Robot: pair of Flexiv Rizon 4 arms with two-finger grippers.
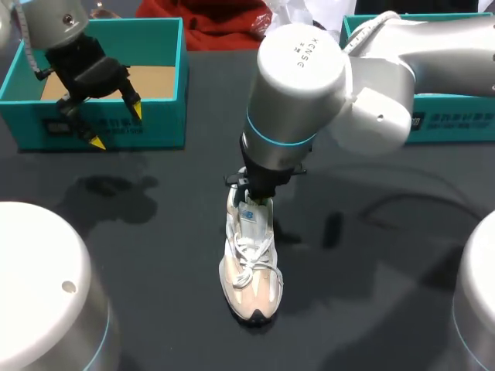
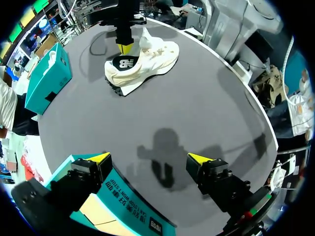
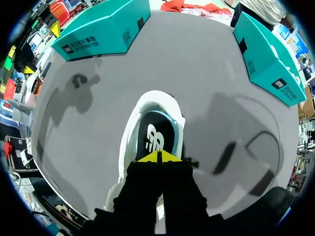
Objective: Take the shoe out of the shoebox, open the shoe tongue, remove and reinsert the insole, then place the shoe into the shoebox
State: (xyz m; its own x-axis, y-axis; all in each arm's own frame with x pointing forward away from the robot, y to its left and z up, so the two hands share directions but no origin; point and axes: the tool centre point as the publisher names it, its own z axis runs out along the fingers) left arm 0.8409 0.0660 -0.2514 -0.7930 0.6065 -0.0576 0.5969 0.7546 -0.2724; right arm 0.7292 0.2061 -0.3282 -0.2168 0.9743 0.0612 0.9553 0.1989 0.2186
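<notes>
Nearest on the dark worktop [image 1: 155,255], about the middle: a cream shoe [image 1: 249,267], upright on its sole, laced, toe toward the robot, outside both boxes. Just behind the laces, at the shoe's opening: the right jaws, hanging down from the right arm [image 1: 309,85], yellow fingertips [image 3: 147,158] pressed together, poised over the black insole [image 3: 155,135] inside the shoe; impossible to tell whether anything thin is pinched between them. Farther back and to the left: the left jaws, spread wide, yellow tips well apart, holding nothing, hovering above the near wall of an open teal shoebox [image 1: 158,124] with a brown cardboard floor showing. From the left wrist, the same shoebox [image 2: 130,204] right under the spread jaws and the shoe [image 2: 142,61] well ahead across the worktop. At the far right edge, partly behind the right arm: a second teal box [image 1: 456,124], well apart from the shoe.
</notes>
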